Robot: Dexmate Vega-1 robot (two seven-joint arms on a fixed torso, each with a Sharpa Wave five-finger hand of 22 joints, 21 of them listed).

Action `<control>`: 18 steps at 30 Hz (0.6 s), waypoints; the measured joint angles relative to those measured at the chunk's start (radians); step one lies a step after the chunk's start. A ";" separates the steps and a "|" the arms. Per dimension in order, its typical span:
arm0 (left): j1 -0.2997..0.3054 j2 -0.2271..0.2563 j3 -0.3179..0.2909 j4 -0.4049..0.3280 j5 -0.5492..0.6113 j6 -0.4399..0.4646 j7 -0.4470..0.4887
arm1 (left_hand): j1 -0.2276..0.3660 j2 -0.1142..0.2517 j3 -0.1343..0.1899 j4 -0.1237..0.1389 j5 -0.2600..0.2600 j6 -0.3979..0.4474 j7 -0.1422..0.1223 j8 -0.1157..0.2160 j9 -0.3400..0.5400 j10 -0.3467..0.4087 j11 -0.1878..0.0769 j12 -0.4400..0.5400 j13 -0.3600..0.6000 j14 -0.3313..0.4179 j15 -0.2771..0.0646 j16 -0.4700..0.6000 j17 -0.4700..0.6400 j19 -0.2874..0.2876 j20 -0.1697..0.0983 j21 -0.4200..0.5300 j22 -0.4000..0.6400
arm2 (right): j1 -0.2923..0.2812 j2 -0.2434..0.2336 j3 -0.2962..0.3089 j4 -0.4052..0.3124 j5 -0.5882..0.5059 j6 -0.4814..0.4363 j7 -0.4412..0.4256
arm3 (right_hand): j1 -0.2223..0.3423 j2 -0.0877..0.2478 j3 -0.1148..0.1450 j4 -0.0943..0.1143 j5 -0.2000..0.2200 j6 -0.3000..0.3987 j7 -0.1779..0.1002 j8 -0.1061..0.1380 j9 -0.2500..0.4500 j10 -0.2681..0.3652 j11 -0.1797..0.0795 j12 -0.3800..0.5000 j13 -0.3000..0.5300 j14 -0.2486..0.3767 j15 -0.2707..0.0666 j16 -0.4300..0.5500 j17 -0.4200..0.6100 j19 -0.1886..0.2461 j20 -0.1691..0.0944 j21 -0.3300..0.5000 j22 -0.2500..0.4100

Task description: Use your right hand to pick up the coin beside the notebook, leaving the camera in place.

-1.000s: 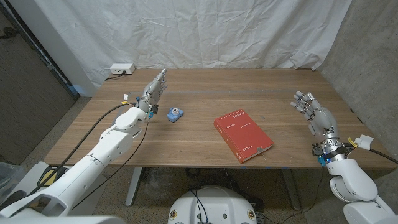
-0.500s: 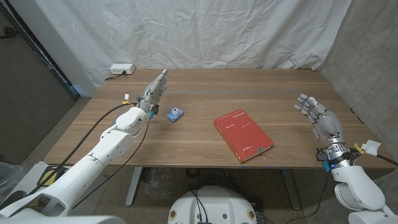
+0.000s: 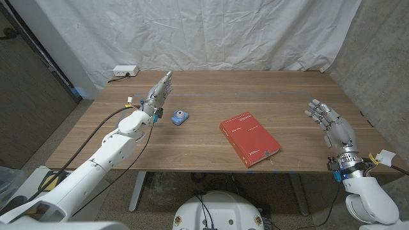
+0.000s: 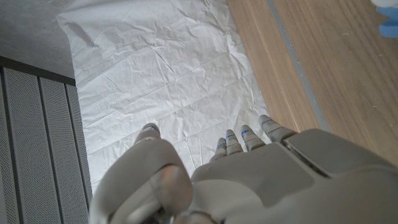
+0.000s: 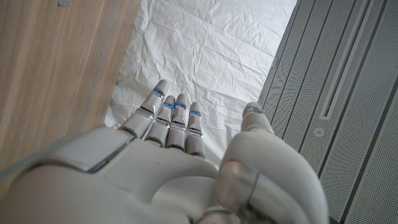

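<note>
Even, soft indoor light, faint shadows, sharp head view, slight blur in wrist views

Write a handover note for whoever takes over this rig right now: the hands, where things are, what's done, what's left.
Left hand: open, holding nothing, near the blue camera but not touching it.
Right hand: open, holding nothing, fingers spread, at the right side of the table, well apart from the red notebook.
Coin: too small to make out for sure in the head view; look beside the notebook.
Done: nothing yet; the camera stands untouched.
Left: bring the right hand to the notebook, find and pick up the coin, leave the camera alone.
</note>
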 measured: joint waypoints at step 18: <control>-0.010 -0.012 0.006 0.015 0.002 0.000 -0.001 | 0.000 0.000 0.000 0.000 -0.008 0.000 0.000 0.000 0.000 0.000 0.000 -0.004 0.000 0.000 0.000 0.000 0.000 0.000 0.000 0.000 0.000 | -0.053 0.021 0.027 -0.021 -0.037 0.023 0.013 | 0.009 -0.001 -0.002 0.008 0.004 -0.011 -0.029 -0.008 0.005 0.004 -0.010 -0.008 0.000 0.070 -0.013 0.015 0.006 0.074 -0.001 0.013 0.000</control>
